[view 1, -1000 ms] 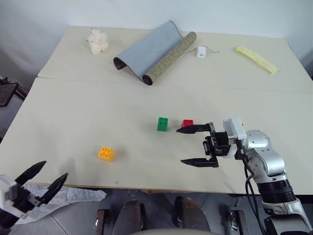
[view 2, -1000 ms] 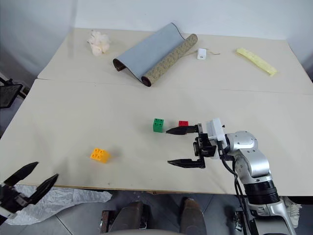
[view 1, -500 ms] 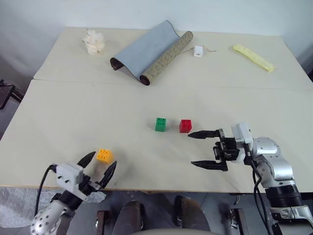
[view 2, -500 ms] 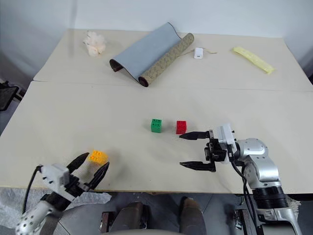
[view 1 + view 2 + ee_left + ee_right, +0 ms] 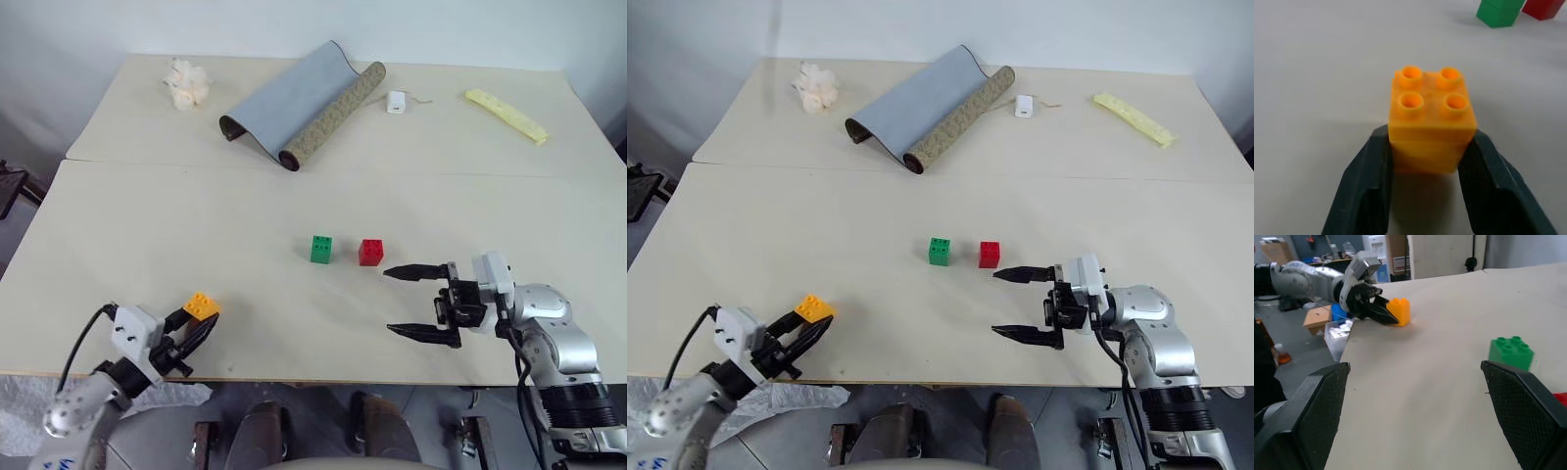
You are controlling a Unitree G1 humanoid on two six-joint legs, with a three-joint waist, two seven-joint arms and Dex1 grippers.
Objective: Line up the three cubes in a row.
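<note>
- Cream tabletop (image 5: 196,225) carries a green cube (image 5: 322,249) and a red cube (image 5: 371,252) side by side near its middle, a small gap between them.
- Near the front left edge, the left gripper (image 5: 191,331) grips the orange-yellow cube (image 5: 201,305), a black finger (image 5: 1364,186) pressed to each side, studs up.
- To the right of the red cube, the right gripper (image 5: 409,304) hovers with jaws spread wide, holding nothing.
- At the far side lie a half-rolled grey mat (image 5: 299,103), a white block (image 5: 397,102) and a pale-yellow strip (image 5: 506,115).
</note>
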